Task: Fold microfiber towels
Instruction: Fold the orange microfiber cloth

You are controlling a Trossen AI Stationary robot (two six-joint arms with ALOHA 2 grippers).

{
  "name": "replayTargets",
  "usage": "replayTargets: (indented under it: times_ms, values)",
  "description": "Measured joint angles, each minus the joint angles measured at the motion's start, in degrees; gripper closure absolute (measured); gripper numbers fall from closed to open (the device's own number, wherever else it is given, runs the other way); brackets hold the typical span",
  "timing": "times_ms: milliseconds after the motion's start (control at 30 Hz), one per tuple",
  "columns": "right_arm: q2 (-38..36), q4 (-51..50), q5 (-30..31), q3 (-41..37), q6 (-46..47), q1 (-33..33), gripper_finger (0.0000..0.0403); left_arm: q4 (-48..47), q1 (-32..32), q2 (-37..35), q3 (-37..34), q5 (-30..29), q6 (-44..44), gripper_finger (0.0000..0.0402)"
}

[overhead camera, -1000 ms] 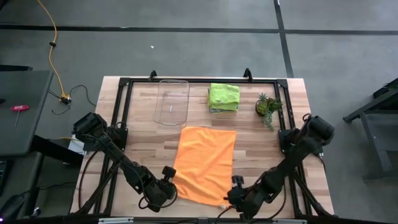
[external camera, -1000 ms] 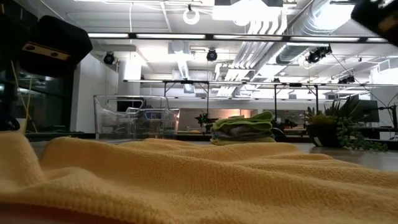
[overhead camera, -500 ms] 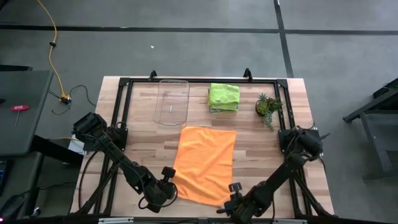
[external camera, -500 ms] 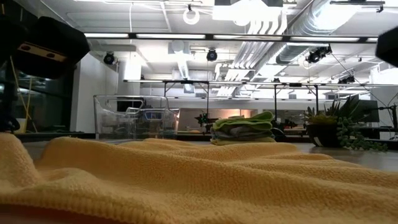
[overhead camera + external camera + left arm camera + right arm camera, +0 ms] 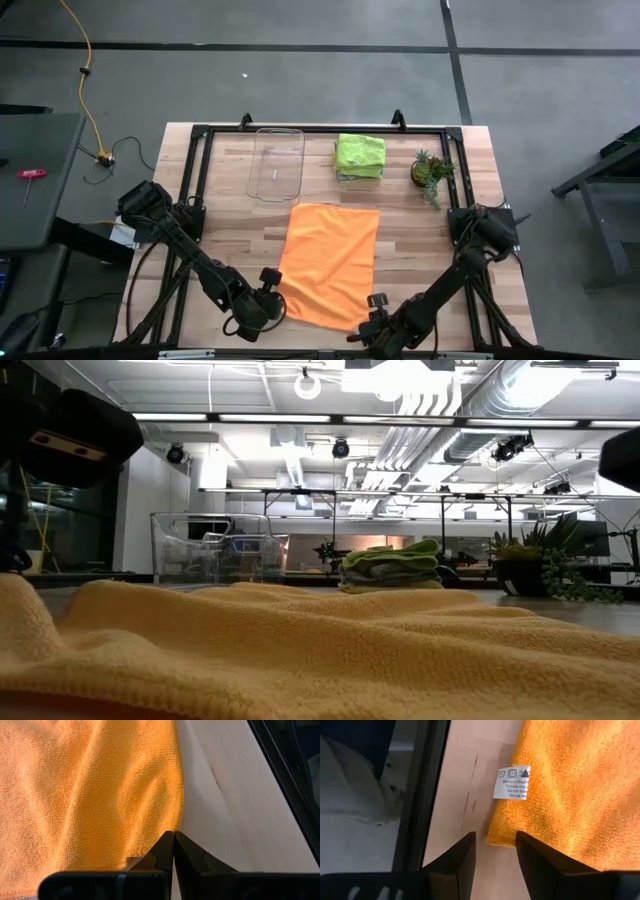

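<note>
The orange towel [image 5: 328, 264] is lying spread flat mid-desk [image 5: 230, 215]; it looks soft, light and limp, likely sagging unless taken by its near corners. The left hand [image 5: 173, 851] is sitting closed at one near corner, seemingly pinching its edge. The right hand [image 5: 495, 851] is hovering half-open around the tagged corner, gripping nothing.

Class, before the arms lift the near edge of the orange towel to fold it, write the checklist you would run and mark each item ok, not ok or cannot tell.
1. Orange towel lies spread flat: ok.
2. Left gripper shut at its near corner: ok; whether cloth is pinched: cannot tell.
3. Right gripper gripping the other near corner: not ok, its jaws are open and the corner lies just ahead of them.
4. Care label tucked under: not ok, it shows.
5. Folded towel stack, clear tray and potted plant beyond the towel's far edge: ok.
</note>
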Motion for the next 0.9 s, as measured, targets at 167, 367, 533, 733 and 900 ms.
replayTargets:
  times_ms: [167,367,533,733,900]
  values:
    - [0.9,1.2,0.6,0.2,0.1,0.0,0.0273,0.0,0.0,0.0,0.0,0.0,-0.4,0.0401]
    - [1.0,1.2,2.4,0.2,1.4,0.0,0.0319,0.0,0.0,0.0,0.0,0.0,-1.1,0.0401]
    - [1.0,1.1,3.6,0.1,3.3,0.0,0.0391,0.0,0.1,0.0,0.0,0.0,-2.6,0.0401]
    - [0.6,0.3,3.5,0.0,6.3,0.0,0.0398,0.0,0.1,-0.1,0.0,1.7,-3.2,0.0401]
    - [-2.8,-1.0,4.2,-0.3,5.7,0.0,0.0401,-0.5,0.1,-3.6,0.1,2.6,-3.3,0.0401]
